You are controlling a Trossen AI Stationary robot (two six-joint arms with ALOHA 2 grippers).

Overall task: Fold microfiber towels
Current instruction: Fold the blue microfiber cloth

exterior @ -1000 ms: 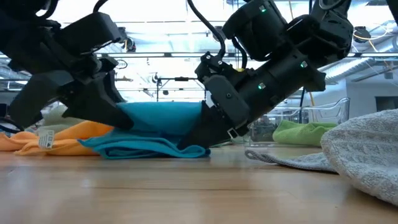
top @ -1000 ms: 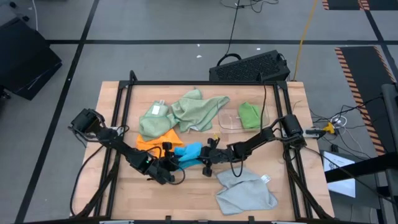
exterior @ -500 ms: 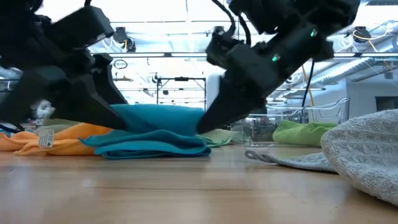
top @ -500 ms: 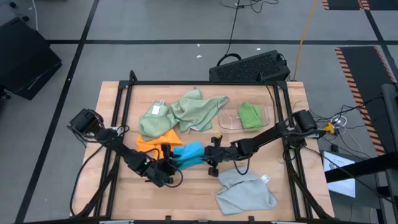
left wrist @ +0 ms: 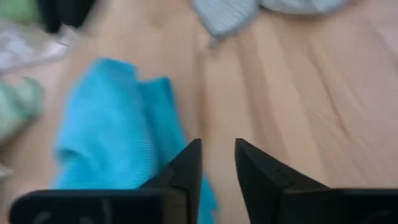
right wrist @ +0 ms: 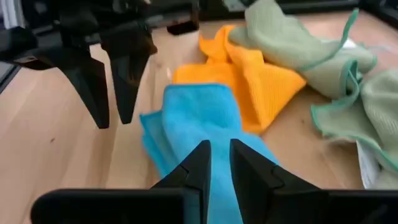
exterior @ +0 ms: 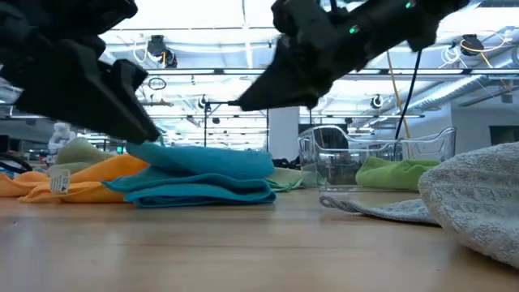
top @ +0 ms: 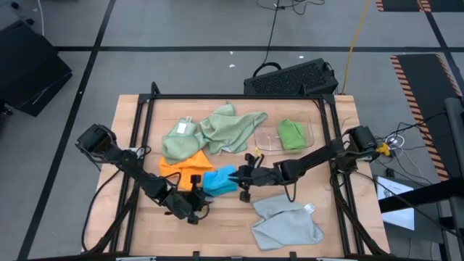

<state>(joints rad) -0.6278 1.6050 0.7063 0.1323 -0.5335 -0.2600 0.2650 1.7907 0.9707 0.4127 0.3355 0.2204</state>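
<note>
Wooden planks make up the table we work at, ringed by a dark frame. We count six cloths. Nearest lies one light grey crumpled microfiber towel, at the front right. Behind it, mid-table, sits one bright blue folded microfiber towel, with both arms at it. Our left hand hovers just off the blue towel's front left corner, fingers a narrow gap apart and gripping nothing. Our right hand sits over the blue towel's right end, fingers nearly together with only a slit between them, empty too. Touching the blue towel's left side lies one orange rumpled microfiber towel. Farther back spread two pale sage green microfiber towels, overlapping. Far right, one bright green folded towel rests in one clear shallow plastic tray.
</note>
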